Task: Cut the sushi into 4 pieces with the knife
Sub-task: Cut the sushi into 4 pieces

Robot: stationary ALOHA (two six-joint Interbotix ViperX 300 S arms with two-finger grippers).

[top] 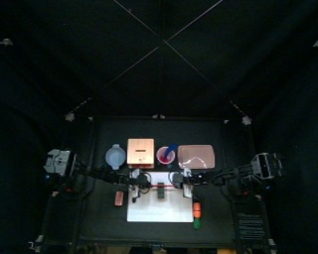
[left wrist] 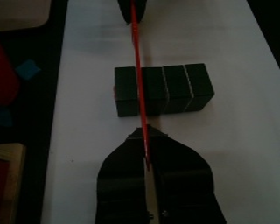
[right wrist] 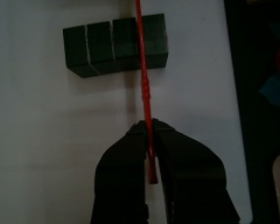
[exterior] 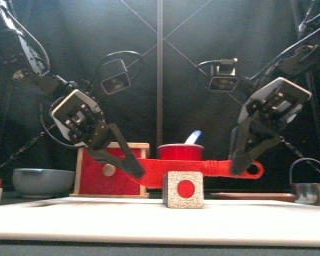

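A dark green sushi roll [left wrist: 166, 89] of several joined blocks lies on the white cutting board [left wrist: 241, 131]. Its white end face with a red centre [exterior: 186, 188] looks toward the front. A thin red knife [exterior: 190, 167] lies level across the roll's top. In both wrist views the blade [right wrist: 143, 79] sits over the seam beside one end block. My left gripper [left wrist: 143, 140] is shut on one end of the knife. The other end, the handle [exterior: 250, 170], is in my right gripper [right wrist: 149, 131], also shut. The two grippers [top: 146, 181] [top: 179, 181] face each other over the board.
Behind the board stand a blue-grey bowl [exterior: 43, 180], a wooden box with a red drawer front [exterior: 103, 170], a red cup [exterior: 186, 152] with a blue knife [exterior: 196, 136], and a pink tray [top: 195, 156]. A metal cutter [exterior: 307, 185] stands right. Small toys [top: 198, 211] lie beside the board.
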